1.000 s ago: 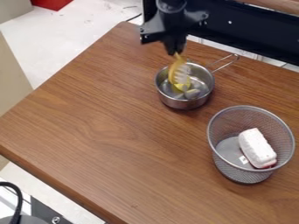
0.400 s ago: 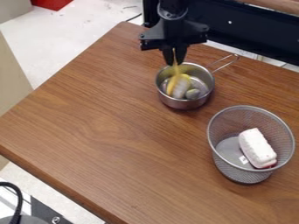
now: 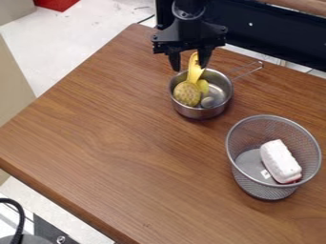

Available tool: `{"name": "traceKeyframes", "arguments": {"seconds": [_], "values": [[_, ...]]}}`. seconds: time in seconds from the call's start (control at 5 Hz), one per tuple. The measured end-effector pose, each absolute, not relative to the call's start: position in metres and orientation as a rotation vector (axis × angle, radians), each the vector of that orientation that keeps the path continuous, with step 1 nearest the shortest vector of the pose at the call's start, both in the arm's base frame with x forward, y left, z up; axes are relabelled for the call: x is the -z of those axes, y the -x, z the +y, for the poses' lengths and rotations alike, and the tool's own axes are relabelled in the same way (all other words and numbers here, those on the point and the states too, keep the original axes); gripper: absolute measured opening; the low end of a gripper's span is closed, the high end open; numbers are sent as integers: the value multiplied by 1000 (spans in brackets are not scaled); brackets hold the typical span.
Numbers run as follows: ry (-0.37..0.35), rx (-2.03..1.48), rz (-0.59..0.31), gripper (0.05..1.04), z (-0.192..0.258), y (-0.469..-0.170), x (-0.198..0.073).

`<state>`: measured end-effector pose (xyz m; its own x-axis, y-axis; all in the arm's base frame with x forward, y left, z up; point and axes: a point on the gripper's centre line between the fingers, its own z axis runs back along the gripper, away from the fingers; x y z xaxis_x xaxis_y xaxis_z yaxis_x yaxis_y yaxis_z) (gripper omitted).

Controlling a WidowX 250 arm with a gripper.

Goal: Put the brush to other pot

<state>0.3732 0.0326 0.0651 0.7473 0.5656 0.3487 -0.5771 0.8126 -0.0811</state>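
Observation:
My gripper [image 3: 189,66] hangs over the back rim of the small steel pot [image 3: 198,113], its two fingers spread apart, so it stands open. A yellow brush [image 3: 187,92] lies in the pot, its round head down inside at the left and its handle leaning up over the back rim between the fingers. Beside the brush, in the pot, are a small yellow item and a pale greyish one [image 3: 208,101]. The pot's wire handle points to the upper right.
A grey mesh basket [image 3: 263,191] with a white and red block [image 3: 280,162] in it stands to the right of the pot, nearer the front. The wooden table's [image 3: 115,143] left edge slants down the view. A dark bar [image 3: 274,33] runs behind the table.
The gripper came down a little, then its fingers opened and let the brush go. The brush turned, with its head now resting at the left in the pot.

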Motion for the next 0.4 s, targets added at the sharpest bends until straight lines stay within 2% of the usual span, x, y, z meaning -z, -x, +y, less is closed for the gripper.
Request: {"name": "traceKeyframes", "arguments": {"seconds": [0.2,0.4], "values": [[-32,-626,-357,995,32,-371,-65],[-51,-624,-331,999,30,-368,-66]]}}
